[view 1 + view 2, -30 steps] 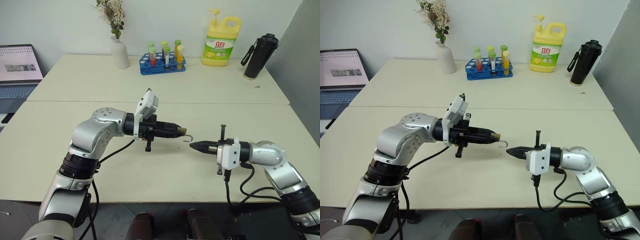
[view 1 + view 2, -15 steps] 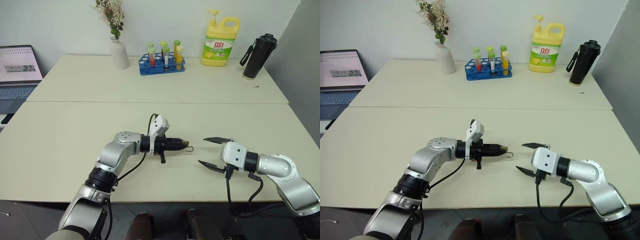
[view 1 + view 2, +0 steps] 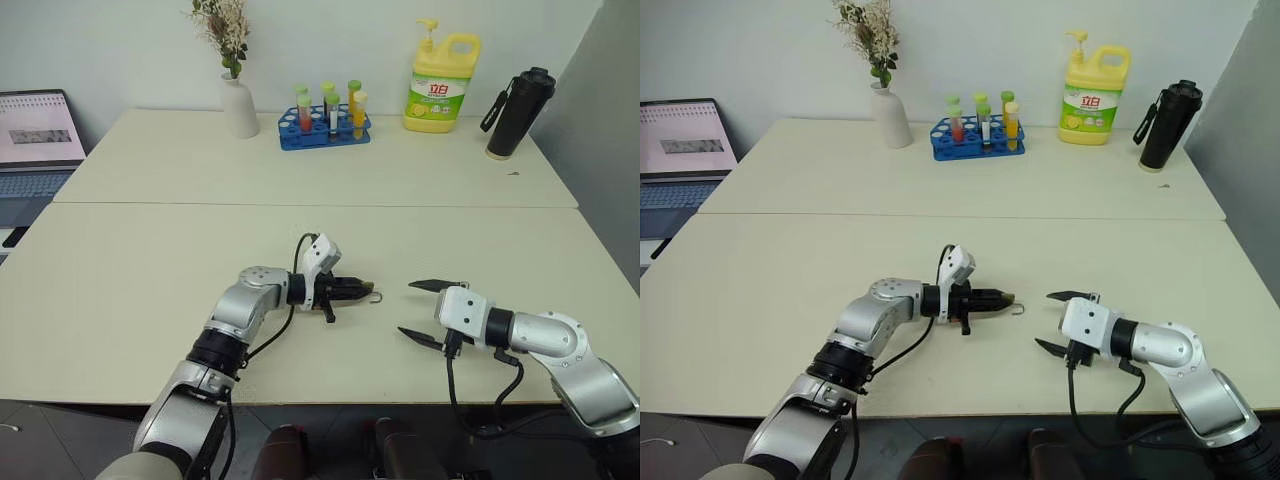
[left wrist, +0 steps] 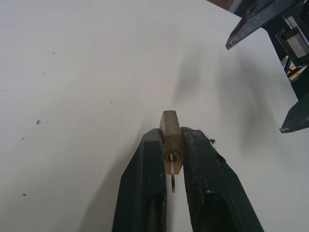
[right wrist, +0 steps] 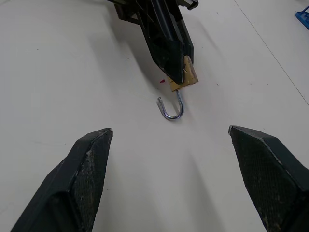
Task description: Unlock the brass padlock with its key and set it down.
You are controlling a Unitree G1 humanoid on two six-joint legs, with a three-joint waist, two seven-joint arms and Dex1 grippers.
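My left fingers (image 4: 171,166) pinch the brass padlock (image 5: 186,79) by its flat sides, low over the bench (image 3: 150,270), shackle (image 5: 173,109) swung open. My right fingers (image 3: 425,310) are spread wide, empty, just beside it. It looks tiny, hard, slippery; hold the body, never the shackle.

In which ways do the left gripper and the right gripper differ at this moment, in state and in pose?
The left gripper has its jaws shut on the brass padlock; the right gripper has its jaws wide apart and holds nothing. The left gripper points toward the robot's right, while the right gripper points back toward the padlock, whose shackle hangs open. Both have two black fingers and sit low over the table.
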